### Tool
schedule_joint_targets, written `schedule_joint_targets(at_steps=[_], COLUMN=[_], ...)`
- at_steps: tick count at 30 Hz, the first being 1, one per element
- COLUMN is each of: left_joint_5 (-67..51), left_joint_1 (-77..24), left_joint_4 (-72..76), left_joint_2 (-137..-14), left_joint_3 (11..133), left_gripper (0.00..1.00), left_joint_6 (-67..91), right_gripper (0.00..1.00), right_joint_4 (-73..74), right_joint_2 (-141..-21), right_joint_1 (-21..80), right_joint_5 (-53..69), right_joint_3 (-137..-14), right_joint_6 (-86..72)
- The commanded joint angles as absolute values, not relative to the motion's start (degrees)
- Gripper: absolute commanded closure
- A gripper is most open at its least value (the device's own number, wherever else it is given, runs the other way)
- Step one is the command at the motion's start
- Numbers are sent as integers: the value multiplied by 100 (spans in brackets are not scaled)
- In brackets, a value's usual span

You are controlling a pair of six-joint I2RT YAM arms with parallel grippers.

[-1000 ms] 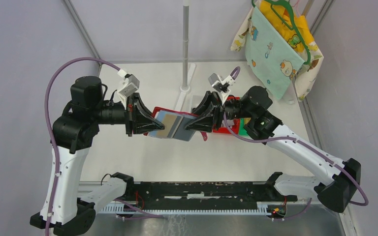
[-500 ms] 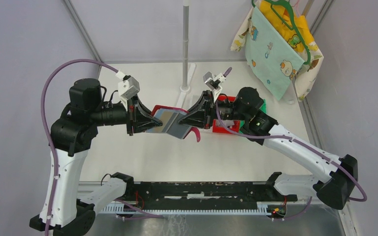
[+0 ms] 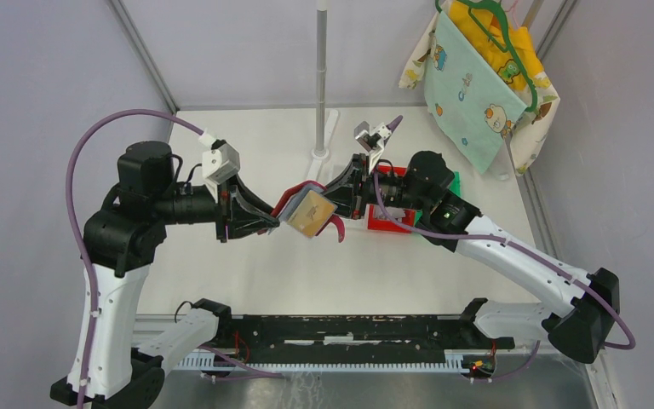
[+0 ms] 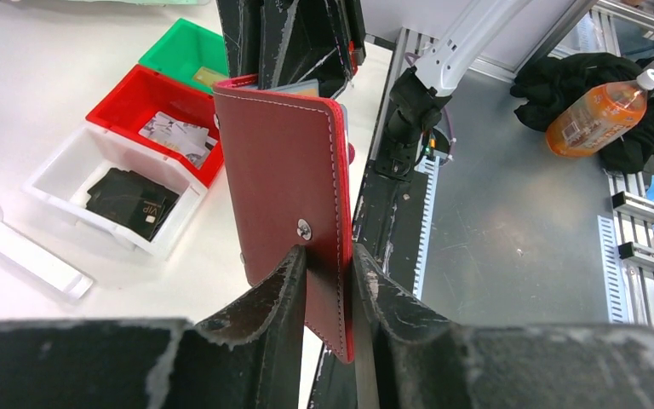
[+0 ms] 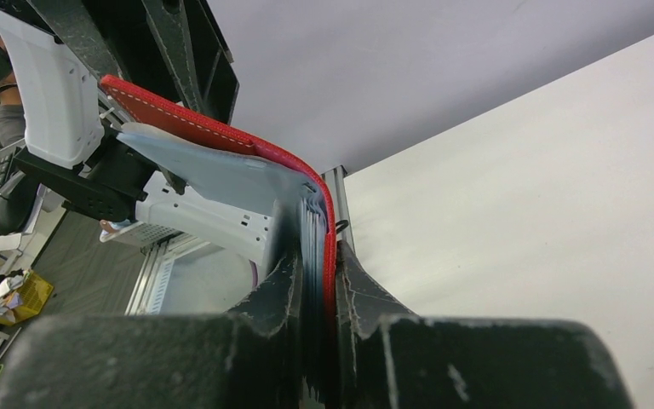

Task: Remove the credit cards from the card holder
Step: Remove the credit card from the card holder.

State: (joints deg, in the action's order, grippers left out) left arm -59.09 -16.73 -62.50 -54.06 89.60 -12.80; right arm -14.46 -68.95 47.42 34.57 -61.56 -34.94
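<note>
- One red card holder.
- Credit cards in it: one tan face and one grey-blue face show; the full number cannot be told.
- Three bins: one white bin, one red bin, one green bin.
- Several black cards.
- One orange bottle.
- Two arms: left arm, right arm.

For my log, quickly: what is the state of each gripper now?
Left gripper: part open around the card holder.
Right gripper: shut on the card holder.
</note>
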Motion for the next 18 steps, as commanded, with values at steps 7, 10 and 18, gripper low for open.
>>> schedule_joint_targets(at_steps=[7,10,18], left_joint_5=[-5444,-5177,-3346], left_joint_1=[-1660,-1661,-1656], left_joint_4=[-5495,-5287,-4618], left_joint_2=[-5260,-5163,-5108], left_joint_3=[8673,8373,8021], left_gripper=[60,55,55], left_joint_6=[-985,-993,-707], right_gripper=[100,100,100], right_joint_4=[-1553,-1149,-897], right_joint_2=[-6784,-6825,-6737], right_joint_1=[4846,5049,5276], right_joint_5=[3167,2807,2591], right_joint_3=[-6546,-6734,-6848], right_joint_6=[-3655,-3537,-3360])
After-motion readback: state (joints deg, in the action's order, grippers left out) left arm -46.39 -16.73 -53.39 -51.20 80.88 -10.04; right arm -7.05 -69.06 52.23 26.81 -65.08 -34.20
